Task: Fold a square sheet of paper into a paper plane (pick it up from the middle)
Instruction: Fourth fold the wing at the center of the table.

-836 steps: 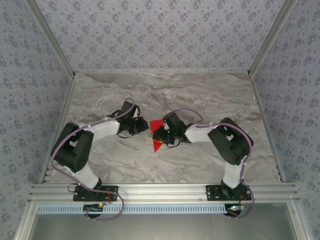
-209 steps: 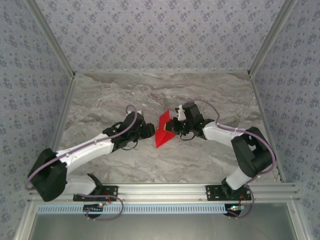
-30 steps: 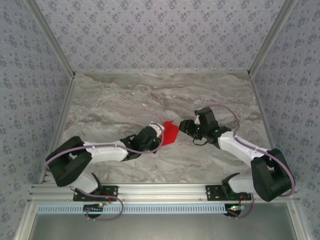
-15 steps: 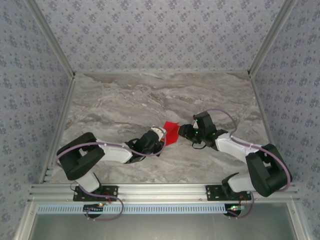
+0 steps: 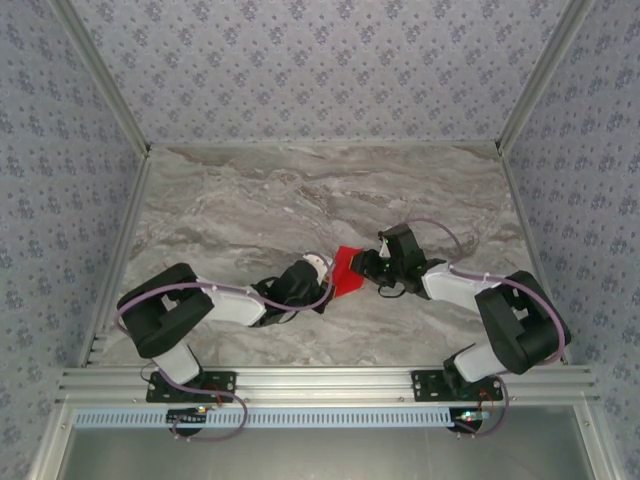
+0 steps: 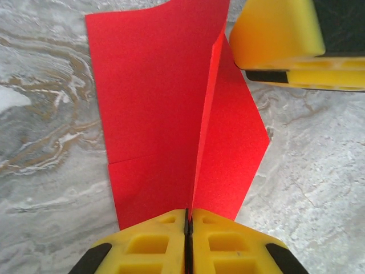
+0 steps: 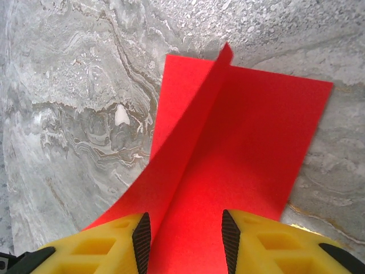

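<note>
Though folding is under way on the bench [image 5: 220, 200], you are only partway through, I judge. The square sheet of paper [image 5: 348, 270] sits just right of the bench's middle, a little toward its near edge. It already has a sharp centre crease [image 6: 202, 125] standing up, with a flap to each side and one slanted edge. The narrowing wing folds and the final flattening look left to do. Your left claw [image 6: 188, 220], on the side of the bench's left edge, is pinched tight on that crease. Your right claw [image 7: 185, 220], toward the bench's right edge, straddles the sheet's opposite end with jaws apart, not pinching. No brand, label or writing is readable anywhere.
</note>
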Robot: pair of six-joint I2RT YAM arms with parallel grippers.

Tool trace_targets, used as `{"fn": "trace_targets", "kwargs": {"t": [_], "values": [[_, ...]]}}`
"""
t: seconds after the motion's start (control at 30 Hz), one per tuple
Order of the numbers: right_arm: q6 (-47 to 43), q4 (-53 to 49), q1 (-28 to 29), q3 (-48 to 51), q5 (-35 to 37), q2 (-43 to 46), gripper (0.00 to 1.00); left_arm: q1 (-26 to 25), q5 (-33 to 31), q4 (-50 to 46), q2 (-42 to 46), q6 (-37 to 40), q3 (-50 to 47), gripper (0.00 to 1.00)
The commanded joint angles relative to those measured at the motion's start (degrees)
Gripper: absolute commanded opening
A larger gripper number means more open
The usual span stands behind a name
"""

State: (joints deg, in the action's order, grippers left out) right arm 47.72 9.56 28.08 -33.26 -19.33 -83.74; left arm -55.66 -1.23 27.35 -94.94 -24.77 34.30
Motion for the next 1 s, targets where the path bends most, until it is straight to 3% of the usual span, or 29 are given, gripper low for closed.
{"fn": "trace_targets", "kwargs": {"t": [0.0,0.33,0.6,0.97], "values": [[-0.4,1.6,0.0,1.2,-0.8,-0.5,0.42,1.5,6.0,-3.3,0.2,-3.0,3.1,0.10],[1.2,3.9,-1.2,2.8,-1.6,-0.6,0.42,4.8,17.3,-9.0,-3.0,-10.2,8.7,0.08],[1.2,4.3,-1.5,3.2,-1.8,-0.8,0.42,5.3,19.4,-9.1,-5.8,-12.8,10.3,0.08],[0.2,4.0,-1.8,2.1,-2.9,-2.9,0.42,7.3,21.1,-0.1,-6.9,-21.2,6.8,0.07]]}}
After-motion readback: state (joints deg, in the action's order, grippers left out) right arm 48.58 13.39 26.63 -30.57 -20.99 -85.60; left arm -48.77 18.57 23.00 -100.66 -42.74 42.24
